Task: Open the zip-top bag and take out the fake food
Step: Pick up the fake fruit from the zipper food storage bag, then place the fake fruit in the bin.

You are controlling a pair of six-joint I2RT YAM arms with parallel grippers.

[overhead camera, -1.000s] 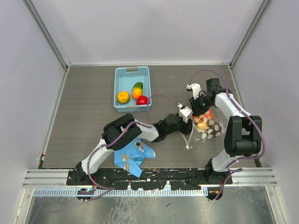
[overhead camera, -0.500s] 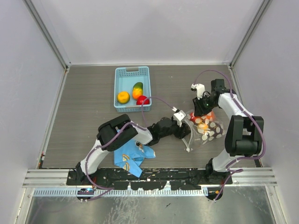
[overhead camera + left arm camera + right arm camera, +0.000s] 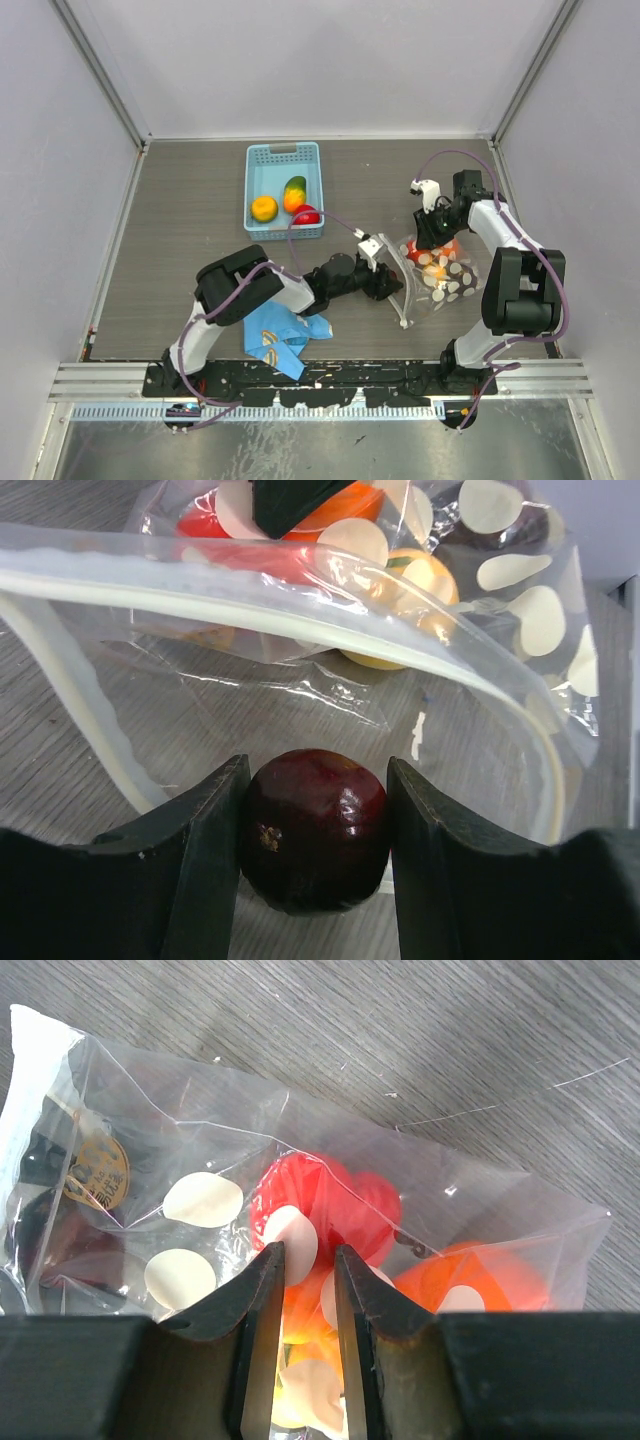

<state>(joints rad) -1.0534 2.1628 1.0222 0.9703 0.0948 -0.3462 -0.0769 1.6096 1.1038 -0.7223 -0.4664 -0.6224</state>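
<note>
The zip-top bag [image 3: 447, 279], clear with white dots, lies at centre right with its mouth facing left and open; its white zip strip [image 3: 250, 590] arcs across the left wrist view. My left gripper [image 3: 317, 770] is shut on a dark purple piece of fake food [image 3: 315, 830] just outside the mouth, low over the table. In the top view the left gripper [image 3: 387, 284] sits at the bag's left edge. My right gripper [image 3: 308, 1252] pinches the bag's plastic [image 3: 200, 1130] over a red fruit [image 3: 340, 1195] and an orange one [image 3: 490, 1280], at the bag's far side [image 3: 432, 243].
A light blue basket [image 3: 283, 156] at the back centre holds an orange fruit [image 3: 264, 208], a green-orange one [image 3: 294, 193] and a red one [image 3: 306, 214]. A blue printed cloth [image 3: 280, 335] lies crumpled near the left arm's base. Enclosure walls stand on three sides.
My left gripper has drawn back to the left, out of the bag's mouth, with the dark purple fruit in it. The right gripper shifted slightly right and kept its hold on the bag.
</note>
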